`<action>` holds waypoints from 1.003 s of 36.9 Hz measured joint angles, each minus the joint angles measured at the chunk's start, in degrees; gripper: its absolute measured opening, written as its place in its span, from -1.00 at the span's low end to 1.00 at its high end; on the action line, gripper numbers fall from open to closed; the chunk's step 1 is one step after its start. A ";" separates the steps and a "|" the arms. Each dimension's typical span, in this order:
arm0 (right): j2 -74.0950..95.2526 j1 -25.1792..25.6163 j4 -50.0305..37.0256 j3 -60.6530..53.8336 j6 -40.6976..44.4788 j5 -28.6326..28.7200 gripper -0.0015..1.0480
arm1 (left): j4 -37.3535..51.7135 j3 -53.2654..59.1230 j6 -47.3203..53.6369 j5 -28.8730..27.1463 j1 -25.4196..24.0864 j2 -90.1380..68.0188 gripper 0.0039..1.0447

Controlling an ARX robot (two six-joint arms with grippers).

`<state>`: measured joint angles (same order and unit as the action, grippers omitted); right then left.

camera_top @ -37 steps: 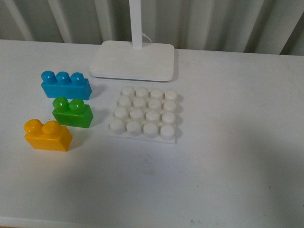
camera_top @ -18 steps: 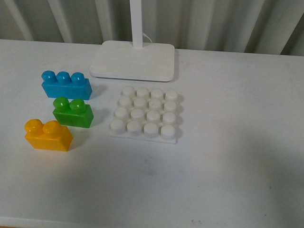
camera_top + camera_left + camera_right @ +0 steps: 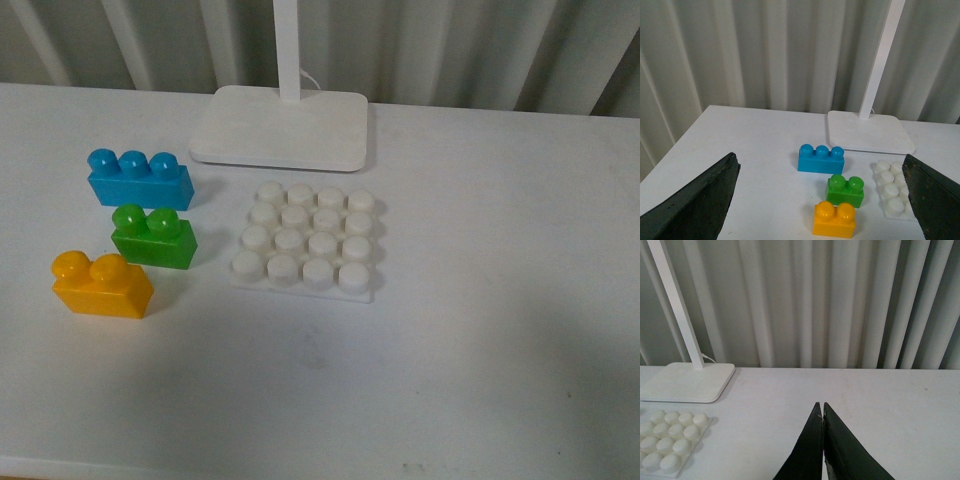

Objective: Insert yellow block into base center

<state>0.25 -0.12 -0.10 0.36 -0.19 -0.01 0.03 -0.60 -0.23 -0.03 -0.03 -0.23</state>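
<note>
The yellow block [image 3: 100, 285] stands on the white table at the front left; in the left wrist view the yellow block [image 3: 834, 219] lies between my wide-open left gripper's [image 3: 820, 200] dark fingers [image 3: 695, 205], ahead of them and untouched. The white studded base [image 3: 305, 242] lies at the table's middle, bare; it also shows in the left wrist view [image 3: 892, 195] and the right wrist view [image 3: 667, 441]. My right gripper [image 3: 822, 412] is shut and empty, above bare table to the right of the base. Neither gripper shows in the front view.
A green two-stud brick [image 3: 153, 238] sits just behind the yellow block, and a blue three-stud brick [image 3: 138, 180] behind that. A white lamp stand with a pole [image 3: 280, 128] stands behind the base. Grey curtains close the far edge of the table.
</note>
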 joint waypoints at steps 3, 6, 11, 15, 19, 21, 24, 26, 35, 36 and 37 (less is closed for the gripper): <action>0.00 0.00 0.00 0.00 0.09 -0.02 -0.96 | 0.00 0.00 0.00 0.02 0.00 0.00 0.88; 0.00 0.00 0.00 0.00 0.09 0.00 -0.60 | 0.00 0.00 0.00 0.00 0.00 0.00 0.88; 0.00 0.00 0.00 0.00 0.09 -0.02 -0.02 | -13.22 -5.92 -11.39 -5.49 4.13 -11.04 0.88; 0.00 0.00 0.00 0.00 0.09 0.00 0.42 | -6.54 -6.27 -19.23 -6.73 10.78 -24.63 0.88; 0.00 0.00 0.00 0.00 0.09 0.00 0.79 | 3.56 -6.16 -20.87 -7.02 14.84 -34.77 0.88; 0.00 0.00 0.00 0.00 0.04 0.00 0.85 | 8.70 -6.05 -21.07 -6.95 16.13 -40.24 0.88; 0.00 0.00 0.02 0.00 0.07 0.00 0.81 | 15.21 -5.88 -21.07 -6.84 17.14 -47.91 0.88; 0.00 0.00 0.00 0.00 0.07 0.00 0.82 | 19.98 -5.64 -21.05 -6.71 17.46 -53.77 0.88; 0.00 0.00 0.00 0.00 0.07 0.00 0.82 | 31.41 -5.51 -20.22 -5.64 17.77 -68.65 0.88; 0.00 0.00 0.00 0.00 0.07 0.00 0.82 | 32.22 -5.51 -20.04 -5.38 17.70 -69.75 0.88; 0.00 0.00 0.00 0.00 0.07 0.00 0.82 | 33.24 -5.53 -19.74 -5.27 17.64 -71.06 0.88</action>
<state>0.25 -0.12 -0.10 0.36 -0.12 -0.01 33.28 -6.13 -19.97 -5.30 17.61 -71.29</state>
